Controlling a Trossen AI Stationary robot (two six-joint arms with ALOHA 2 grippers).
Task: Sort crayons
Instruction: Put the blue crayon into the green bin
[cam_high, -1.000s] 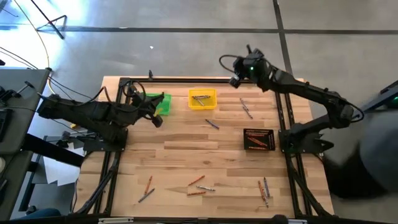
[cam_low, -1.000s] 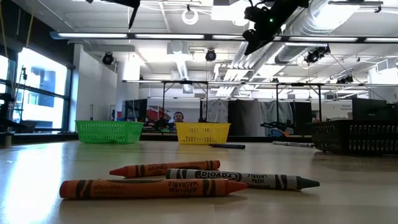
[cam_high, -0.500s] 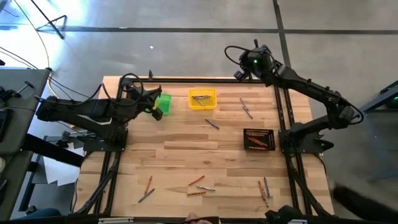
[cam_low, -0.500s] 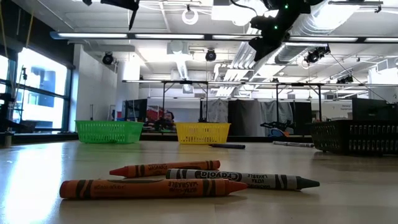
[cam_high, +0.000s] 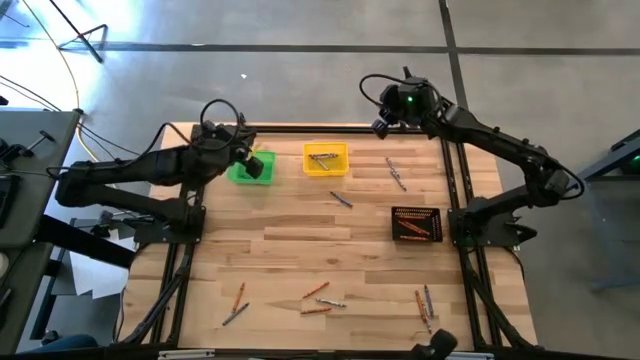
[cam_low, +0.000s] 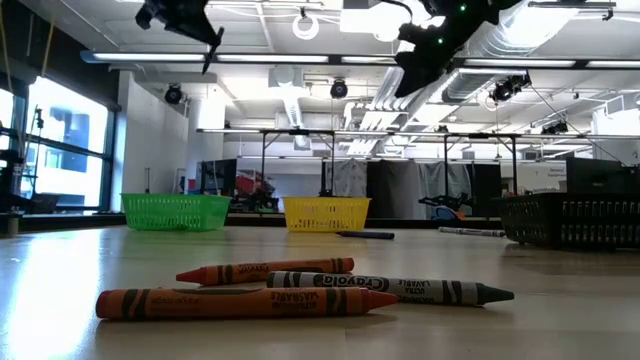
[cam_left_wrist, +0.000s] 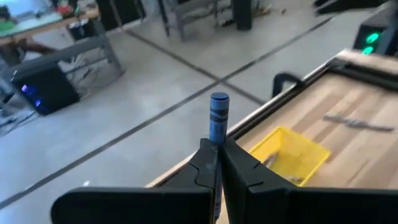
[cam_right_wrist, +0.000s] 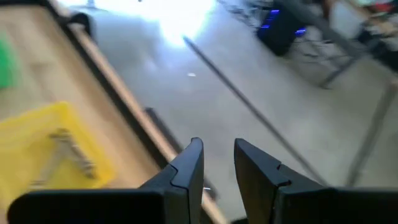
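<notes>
My left gripper is high above the table's far left, beside the green bin, and is shut on a blue crayon. It also shows at the top of the low view. My right gripper hangs past the table's far edge, open a little and empty. The yellow bin holds grey crayons. The black bin holds orange-red ones. Loose orange-red and grey crayons lie flat on the near part of the table. My left gripper pinches the blue crayon between its two fingers. The crayon lies along the fingers, and its flat end sticks out past the fingertips. It is lifted clear of the table and bins.
More loose crayons lie near the right front, the left front, the middle and right of the yellow bin. A dark frame runs along the table's far edge. Bare wood lies in the middle of the table.
My left gripper has swung from over the table beside the green bin toward the far edge, still shut on the blue crayon, and the green bin now shows more fully. My right gripper has barely moved.
</notes>
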